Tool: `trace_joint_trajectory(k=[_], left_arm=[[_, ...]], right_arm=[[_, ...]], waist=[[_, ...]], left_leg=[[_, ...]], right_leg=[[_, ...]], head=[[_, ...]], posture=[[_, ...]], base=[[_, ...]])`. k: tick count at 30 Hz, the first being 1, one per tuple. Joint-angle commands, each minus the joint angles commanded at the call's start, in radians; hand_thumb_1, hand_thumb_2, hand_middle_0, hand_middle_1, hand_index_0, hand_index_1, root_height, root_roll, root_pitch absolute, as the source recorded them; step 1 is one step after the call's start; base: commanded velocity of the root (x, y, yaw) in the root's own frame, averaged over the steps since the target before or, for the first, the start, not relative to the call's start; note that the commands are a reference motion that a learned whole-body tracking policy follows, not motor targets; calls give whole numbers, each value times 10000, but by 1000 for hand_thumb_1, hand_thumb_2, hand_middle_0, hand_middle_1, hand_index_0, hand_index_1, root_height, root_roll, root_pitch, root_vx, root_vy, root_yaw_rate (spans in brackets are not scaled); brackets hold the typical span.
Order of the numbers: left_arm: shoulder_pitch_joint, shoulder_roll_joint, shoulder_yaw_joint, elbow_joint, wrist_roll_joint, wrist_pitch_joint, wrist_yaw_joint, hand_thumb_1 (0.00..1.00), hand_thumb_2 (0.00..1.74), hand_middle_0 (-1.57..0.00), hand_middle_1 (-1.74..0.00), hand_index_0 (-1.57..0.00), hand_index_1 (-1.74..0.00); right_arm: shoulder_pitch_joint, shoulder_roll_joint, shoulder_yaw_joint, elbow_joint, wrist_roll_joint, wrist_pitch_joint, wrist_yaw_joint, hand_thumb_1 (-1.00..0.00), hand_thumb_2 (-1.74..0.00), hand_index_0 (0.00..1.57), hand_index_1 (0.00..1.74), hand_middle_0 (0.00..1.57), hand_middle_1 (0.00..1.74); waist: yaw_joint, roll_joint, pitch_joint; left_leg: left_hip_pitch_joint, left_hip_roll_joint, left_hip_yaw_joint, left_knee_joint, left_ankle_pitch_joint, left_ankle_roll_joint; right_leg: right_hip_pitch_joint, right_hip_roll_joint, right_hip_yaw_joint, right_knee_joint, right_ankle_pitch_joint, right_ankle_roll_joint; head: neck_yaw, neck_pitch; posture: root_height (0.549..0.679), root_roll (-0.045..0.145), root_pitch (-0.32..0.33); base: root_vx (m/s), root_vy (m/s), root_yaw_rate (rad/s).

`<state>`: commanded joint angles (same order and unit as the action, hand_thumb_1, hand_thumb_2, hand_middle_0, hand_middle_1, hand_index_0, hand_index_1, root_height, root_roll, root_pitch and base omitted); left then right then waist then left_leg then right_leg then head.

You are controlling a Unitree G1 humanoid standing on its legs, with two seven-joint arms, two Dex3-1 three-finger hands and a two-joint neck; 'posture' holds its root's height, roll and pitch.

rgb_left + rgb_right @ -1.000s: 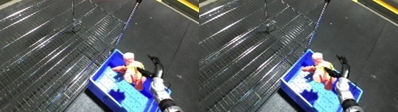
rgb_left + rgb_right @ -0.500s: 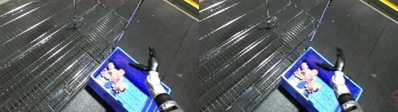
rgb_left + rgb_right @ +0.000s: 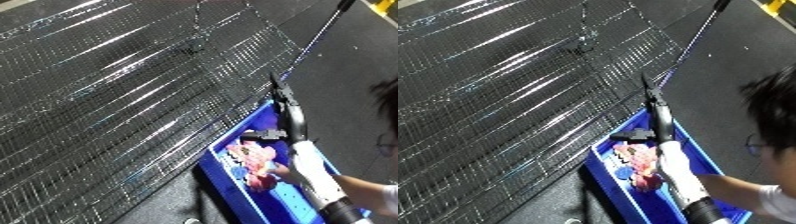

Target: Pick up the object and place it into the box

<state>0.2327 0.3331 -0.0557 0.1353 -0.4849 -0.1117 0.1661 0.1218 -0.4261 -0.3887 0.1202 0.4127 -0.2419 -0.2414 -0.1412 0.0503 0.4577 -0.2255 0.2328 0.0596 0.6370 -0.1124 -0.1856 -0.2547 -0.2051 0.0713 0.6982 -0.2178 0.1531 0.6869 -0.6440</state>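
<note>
One hand (image 3: pixel 289 112) shows, the right one, black, its fingers straight and stretched out over the far end of the blue bin (image 3: pixel 233 187), with the thumb out to the side and nothing in its hold. Behind it the white forearm (image 3: pixel 313 175) crosses the bin. Just beside the arm, inside the bin, lies the pink toy (image 3: pixel 253 159). Left of the bin spreads a dark wire mesh rack (image 3: pixel 115 90).

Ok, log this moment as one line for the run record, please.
right hand: open, fingers straight, raised over bin | pink toy: lying in blue bin, released | left hand: not in view | wire rack: beside bin
</note>
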Motion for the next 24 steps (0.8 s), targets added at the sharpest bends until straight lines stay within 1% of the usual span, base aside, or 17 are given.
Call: trace_joint_trajectory(k=[5,10,14,19,24], left_arm=[[35,-58,83,-128,46,14,56,1000,1740,-1570,-1740,-1570,-1740],[-48,-60,178,-375,82,-69,203,1000,1740,-1570,-1740,-1570,-1740],[-243,-25,223,-515,125,-151,375,1000,1740,-1570,-1740,-1570,-1740],[-415,14,236,-559,202,-181,491,1000,1740,-1570,-1740,-1570,-1740],[-441,20,282,-543,254,-171,503,1000,1740,-1570,-1740,-1570,-1740]], right_arm=[[-161,169,596,-774,-339,120,191,0,0,0,0,0,0],[-396,241,1271,-1166,-644,213,341,0,0,0,0,0,0],[-689,207,1850,-1332,-935,308,444,0,0,0,0,0,0],[-1072,69,2465,-1394,-1360,441,534,0,0,0,0,0,0],[-1286,-70,2795,-1423,-1715,529,591,0,0,0,0,0,0]], waist=[[277,-75,53],[545,-145,114],[786,-191,139],[1031,-239,180],[1216,-283,231]], left_leg=[[-120,-35,-122,-2,41,4],[-232,-81,-240,10,78,4],[-310,-124,-348,-15,114,12],[-379,-170,-462,-17,124,28],[-421,-204,-538,11,104,54]], right_leg=[[-61,-14,-61,105,-39,19],[-82,-57,-142,172,-44,33],[-103,-96,-205,211,-39,40],[-152,-142,-278,299,-46,55],[-179,-167,-330,396,-83,61]], head=[[-1383,309],[-2524,472],[-3797,728],[-4526,793],[-4841,734]], posture=[[631,57,-212],[630,54,-213],[630,51,-211],[629,49,-210],[628,48,-210]], base=[[3,6,120],[5,9,94],[8,4,101],[10,7,78],[10,8,60]])
